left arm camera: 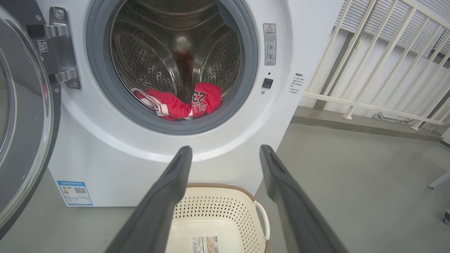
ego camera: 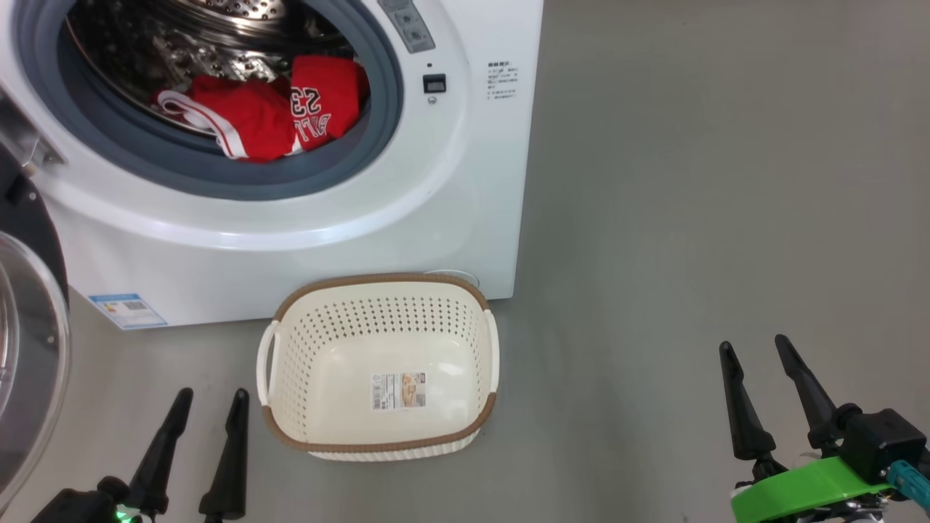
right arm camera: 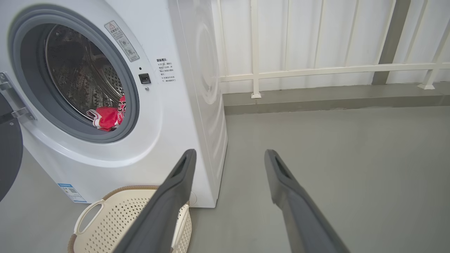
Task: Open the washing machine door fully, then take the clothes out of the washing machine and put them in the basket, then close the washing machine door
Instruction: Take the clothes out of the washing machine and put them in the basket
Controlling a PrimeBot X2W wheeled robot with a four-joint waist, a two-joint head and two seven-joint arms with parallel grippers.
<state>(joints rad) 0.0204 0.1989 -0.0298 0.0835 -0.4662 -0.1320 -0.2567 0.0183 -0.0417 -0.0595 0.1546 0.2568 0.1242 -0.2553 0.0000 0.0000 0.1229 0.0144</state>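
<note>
left gripper point(ego camera: 212, 394), right gripper point(ego camera: 753, 341): both spread wide, empty. basket point(ego camera: 378, 280) just right of left gripper. clothes point(ego camera: 254, 116) ahead in washing machine point(ego camera: 290, 218); door point(ego camera: 33, 349) open, left.

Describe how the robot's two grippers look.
Left gripper: two long, tapering matte-black jaws on a black base with a small green light. Right gripper: the same black jaws, a boxy black block, a bright green band and a teal plug.

Smooth grey concrete floor point(ego camera: 690, 218), white metal railing with slender bars point(left arm camera: 386, 70), white panelled wall behind it point(right arm camera: 316, 35), low grey step along the railing's foot point(right arm camera: 316, 100), pale slanted leg at the far edge point(left arm camera: 438, 181)
</note>
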